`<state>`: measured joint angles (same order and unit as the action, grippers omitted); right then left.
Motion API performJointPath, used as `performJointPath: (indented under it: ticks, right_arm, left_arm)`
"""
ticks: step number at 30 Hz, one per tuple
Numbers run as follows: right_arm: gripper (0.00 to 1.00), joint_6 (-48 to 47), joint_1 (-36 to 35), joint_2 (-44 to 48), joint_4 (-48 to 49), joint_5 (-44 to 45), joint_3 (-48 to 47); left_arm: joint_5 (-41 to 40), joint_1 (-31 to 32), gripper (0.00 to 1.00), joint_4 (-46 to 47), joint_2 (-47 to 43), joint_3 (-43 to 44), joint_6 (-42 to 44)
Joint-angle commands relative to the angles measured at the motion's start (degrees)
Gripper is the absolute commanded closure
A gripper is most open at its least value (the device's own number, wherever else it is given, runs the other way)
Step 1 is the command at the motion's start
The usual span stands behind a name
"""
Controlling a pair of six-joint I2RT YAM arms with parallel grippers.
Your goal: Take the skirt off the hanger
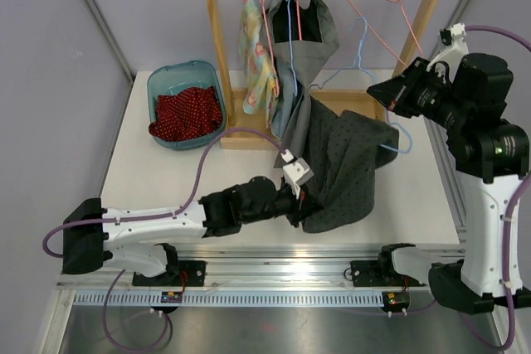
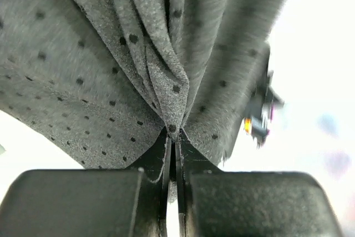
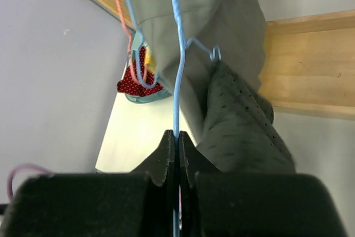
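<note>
Skirt (image 1: pixel 344 163), dark grey, dotted: stretched from blue hanger (image 3: pixel 176 104) to left gripper above table (image 1: pixel 166 180), before wooden rack (image 1: pixel 217 47). Left gripper (image 2: pixel 173 140): closed, pinching a skirt fold. Right gripper (image 3: pixel 176 140): closed on hanger wire. Skirt apparently partly on hanger; attachment unclear. Bin (image 1: pixel 152 93), rear left: red cloth (image 1: pixel 187 113).
</note>
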<state>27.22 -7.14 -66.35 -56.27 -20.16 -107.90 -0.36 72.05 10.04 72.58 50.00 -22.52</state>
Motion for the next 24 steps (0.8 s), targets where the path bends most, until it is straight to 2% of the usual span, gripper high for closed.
performJointPath:
  ticks: [1, 7, 16, 24]
  right_arm:
    - [1.0, -0.9, 0.4, -2.0, 15.9, 3.9, -4.6]
    - [1.0, -0.9, 0.3, -5.2, 17.0, 5.7, -6.9]
    - [1.0, -3.7, 0.4, -2.7, 17.9, 11.9, -5.5]
    - [1.0, -7.4, 0.4, -9.8, 24.2, 19.9, -8.2]
  left_arm:
    - [-3.9, 5.2, 1.0, -3.3, -1.2, -6.0, -4.8]
    - [-5.6, 9.2, 1.0, -0.3, -1.2, -11.5, -8.8]
    - [-5.4, 11.4, 1.0, 5.3, 1.4, -17.6, -12.8]
    - [-5.0, 13.7, 1.0, 5.8, 5.2, -15.0, -13.4]
